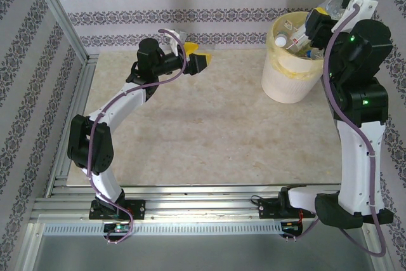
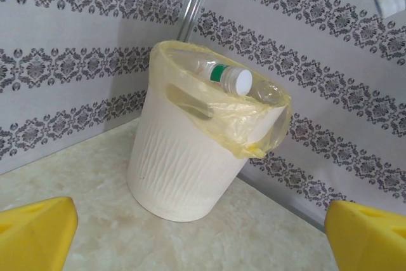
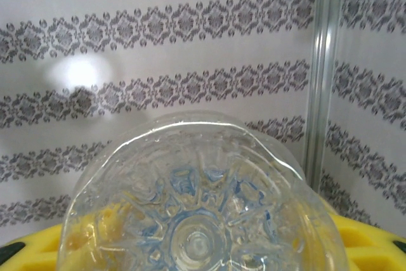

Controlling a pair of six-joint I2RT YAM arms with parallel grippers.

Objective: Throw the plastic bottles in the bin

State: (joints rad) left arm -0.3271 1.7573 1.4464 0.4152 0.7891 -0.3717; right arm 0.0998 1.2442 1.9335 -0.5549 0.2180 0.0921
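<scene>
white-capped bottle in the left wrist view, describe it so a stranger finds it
Find the pale bin with the yellow liner, by the patterned wall. A clear bottle lies slanted across its top. Its white cap and green neck band set it apart from the crumpled plastic beside it.

The left arm (image 1: 120,103) rises from its base, bends at a low elbow and reaches forward and inward, its wrist turned so the left jaws point to the robot's right. They stand wide apart with nothing between them, one yellow finger (image 2: 35,233) at each lower corner of the left wrist view. The right arm (image 1: 358,150) stands tall and nearly upright, folded over at the top. The right jaws are clamped on a clear plastic bottle (image 3: 196,201), whose base sits between them.
</scene>
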